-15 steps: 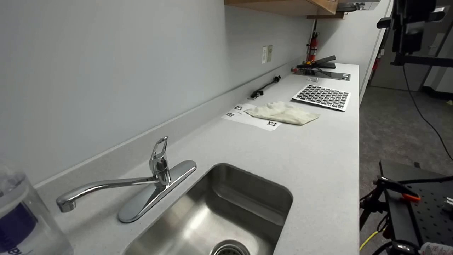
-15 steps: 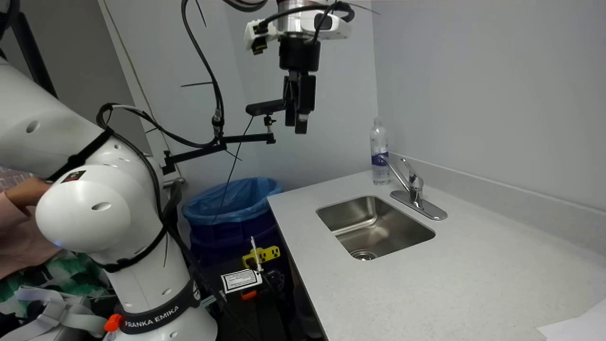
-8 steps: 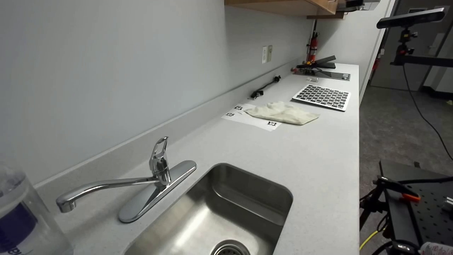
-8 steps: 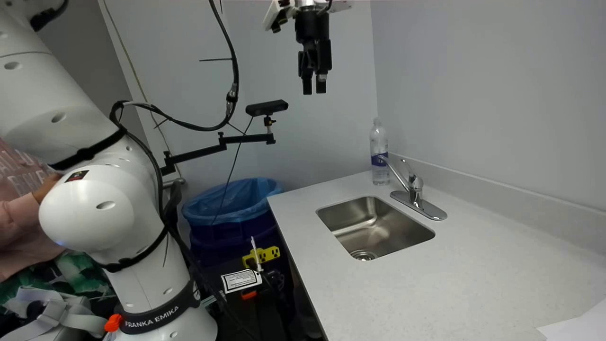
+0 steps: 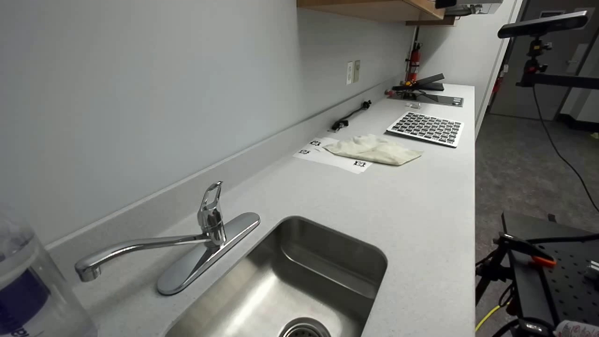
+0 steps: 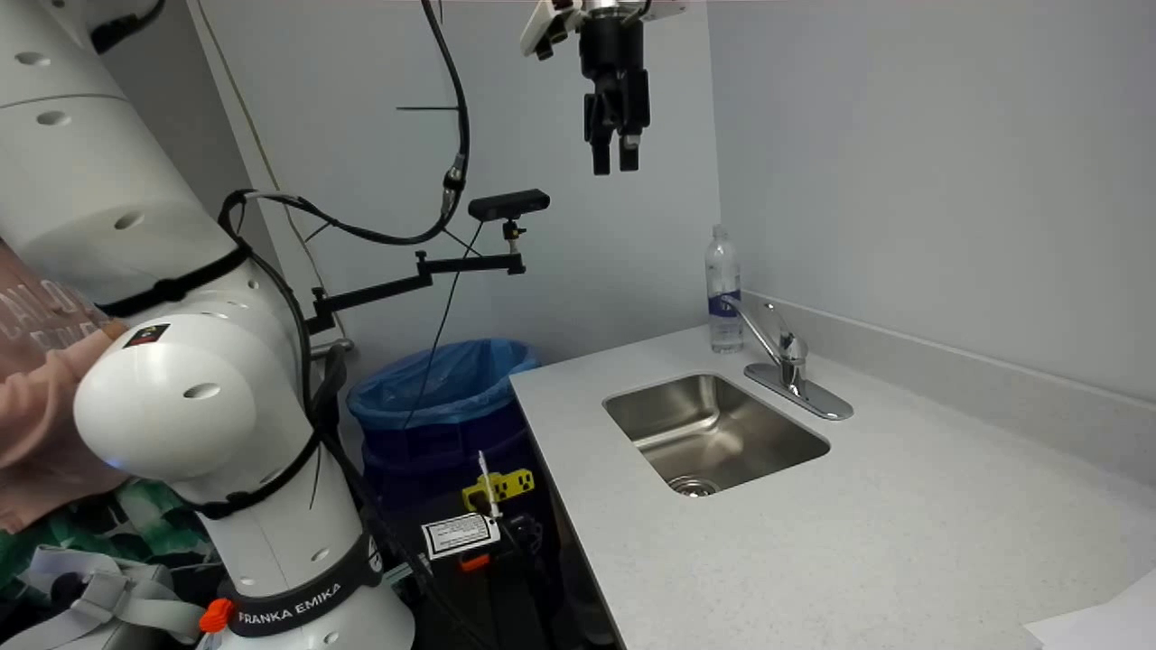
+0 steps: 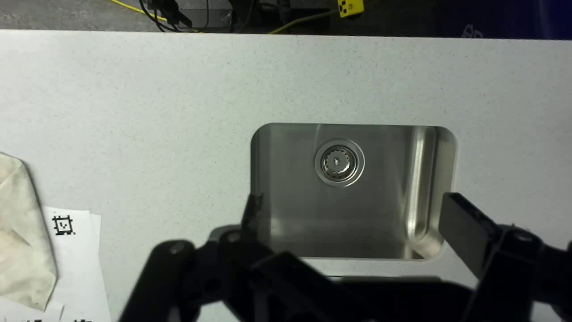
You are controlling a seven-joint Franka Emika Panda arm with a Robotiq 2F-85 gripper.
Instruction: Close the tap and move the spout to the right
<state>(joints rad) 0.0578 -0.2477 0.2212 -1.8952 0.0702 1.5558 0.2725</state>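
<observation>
Wrist view looks down past the end effector: its fingers are spread, one near eight o'clock of the steel sink, the other near four, and its dark body covers much of the tabletop at six. Between eight and nine o'clock a pale cloth lies partly over paper sheets; past the tabletop's edge at twelve shows a yellow outlet block. In an exterior view, the tap stands at ten o'clock of the sink, its spout reaching between eight and nine. A clear bottle with a blue label crowds the spout's free end, just beside it with a narrow gap between. Beyond the cloth, at two o'clock of the tap, lies a black-and-white board. In an exterior view, the end effector hangs above the tabletop, well apart from the tap; a camera on a bracket shows at eight o'clock of it, and a bin with a blue liner stands at nine o'clock of the sink.
</observation>
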